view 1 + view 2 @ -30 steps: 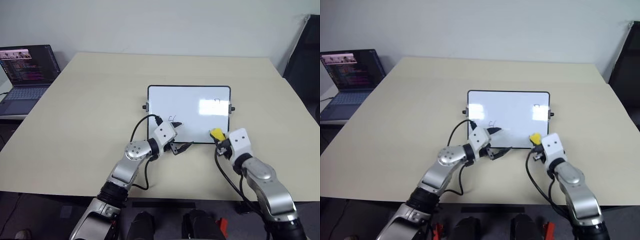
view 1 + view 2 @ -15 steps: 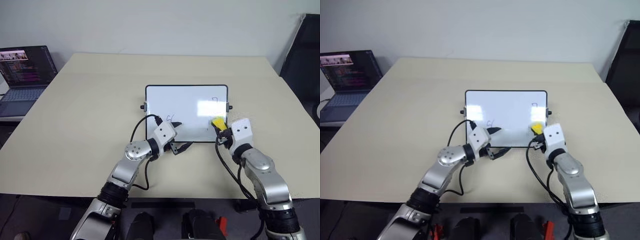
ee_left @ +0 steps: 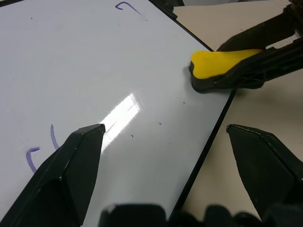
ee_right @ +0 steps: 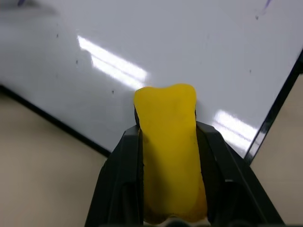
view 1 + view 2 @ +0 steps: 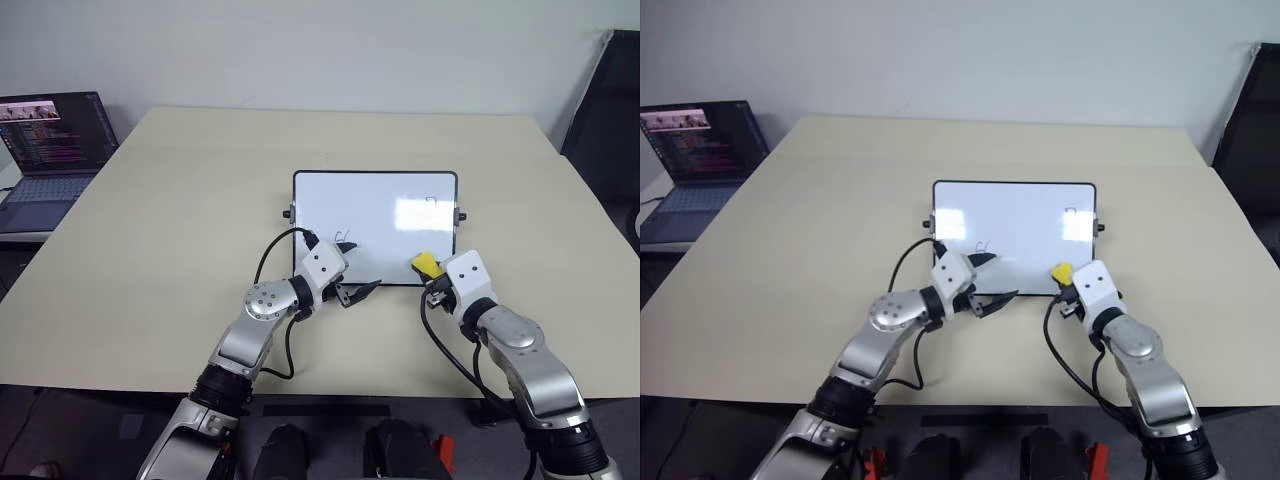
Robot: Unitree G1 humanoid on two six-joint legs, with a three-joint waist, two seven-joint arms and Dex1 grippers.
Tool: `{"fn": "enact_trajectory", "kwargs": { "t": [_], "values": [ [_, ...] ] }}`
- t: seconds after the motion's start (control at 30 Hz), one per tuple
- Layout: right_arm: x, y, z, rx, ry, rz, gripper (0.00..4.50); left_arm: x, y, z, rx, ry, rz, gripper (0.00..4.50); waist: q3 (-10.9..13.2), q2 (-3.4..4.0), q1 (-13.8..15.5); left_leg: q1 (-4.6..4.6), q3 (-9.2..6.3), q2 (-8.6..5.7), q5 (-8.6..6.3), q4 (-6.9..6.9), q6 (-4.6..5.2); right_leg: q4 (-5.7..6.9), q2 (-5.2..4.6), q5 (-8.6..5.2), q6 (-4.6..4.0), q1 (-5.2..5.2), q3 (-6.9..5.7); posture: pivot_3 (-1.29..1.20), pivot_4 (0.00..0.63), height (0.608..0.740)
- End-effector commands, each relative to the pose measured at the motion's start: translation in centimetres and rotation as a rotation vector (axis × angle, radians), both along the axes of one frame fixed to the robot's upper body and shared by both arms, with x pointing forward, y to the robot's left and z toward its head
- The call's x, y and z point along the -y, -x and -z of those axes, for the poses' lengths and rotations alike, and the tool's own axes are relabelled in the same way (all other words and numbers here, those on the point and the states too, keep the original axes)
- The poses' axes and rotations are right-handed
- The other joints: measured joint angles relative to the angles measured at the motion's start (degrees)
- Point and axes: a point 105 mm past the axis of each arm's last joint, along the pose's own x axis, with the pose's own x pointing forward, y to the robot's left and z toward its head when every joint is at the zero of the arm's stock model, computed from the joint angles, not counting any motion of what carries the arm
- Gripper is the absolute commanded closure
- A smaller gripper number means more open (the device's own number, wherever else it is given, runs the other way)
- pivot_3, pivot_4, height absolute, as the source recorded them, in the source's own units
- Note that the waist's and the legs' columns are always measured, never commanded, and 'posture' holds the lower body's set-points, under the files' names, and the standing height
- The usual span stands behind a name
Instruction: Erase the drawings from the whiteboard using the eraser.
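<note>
Whiteboard: lies flat near the middle of the beige counter, its near black-framed edge facing the two arms.
Eraser: yellow block on a black base, over the board's near right corner, just inside the frame; whether it presses on the surface I cannot tell.
Right pincer: clamped tight on the eraser, both black fingers along its sides.
Left pincer: spread wide and empty, at the board's near edge, left of the middle; one finger lies over the white surface, the other over the counter.
Drawings: thin purple strokes near the left pincer, and a small mark toward the far right corner; neither reads surely as a digit.
Open room: bare counter all round the board, widest on the left and beyond the far edge.
Laptop: open, off the counter's far left corner; its screen text is too small to read.
</note>
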Motion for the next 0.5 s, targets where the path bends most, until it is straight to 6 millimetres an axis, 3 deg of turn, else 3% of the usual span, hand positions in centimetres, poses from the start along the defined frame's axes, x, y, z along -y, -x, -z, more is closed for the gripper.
{"fn": "enact_trajectory", "kwargs": {
  "t": [0.03, 0.13, 0.3, 0.5],
  "values": [
    [1.9, 0.5, 1.4, -0.074, 0.034, 0.056, 3.37, 0.2, 0.0, -1.7, 0.054, 0.028, -0.003, 0.00, 0.0, 0.00, 0.0, -0.01, -0.01, 0.00, 0.00, 0.03, 0.00, 0.01, 0.00, 0.01, 0.00, 0.00, -0.01, 0.00, 0.150, 0.740],
    [2.6, 0.7, 1.0, -0.060, 0.033, 0.070, 3.37, 0.2, 0.0, -1.6, 0.053, 0.028, -0.005, 0.00, 0.0, 0.00, 0.0, -0.02, 0.00, 0.00, 0.00, 0.08, 0.00, 0.01, 0.00, 0.03, 0.02, 0.02, 0.01, 0.00, 0.150, 0.740],
    [2.2, -0.1, -2.5, 0.117, -0.051, 0.065, 3.37, 0.2, -0.5, -2.1, 0.080, 0.043, -0.024, 0.00, 0.0, -0.02, 0.0, -0.07, 0.01, -0.01, 0.00, 0.14, 0.00, 0.01, 0.00, 0.05, 0.06, 0.01, 0.03, 0.00, 0.150, 0.740],
    [0.9, -1.3, -6.0, 0.298, -0.121, 0.048, 3.37, 0.5, -1.5, -5.7, 0.246, 0.132, -0.056, 0.00, 0.1, -0.03, 0.0, -0.16, 0.00, 0.00, 0.00, 0.12, 0.00, -0.01, 0.03, 0.04, 0.06, -0.09, 0.03, 0.00, 0.150, 0.740]
  ]
}}
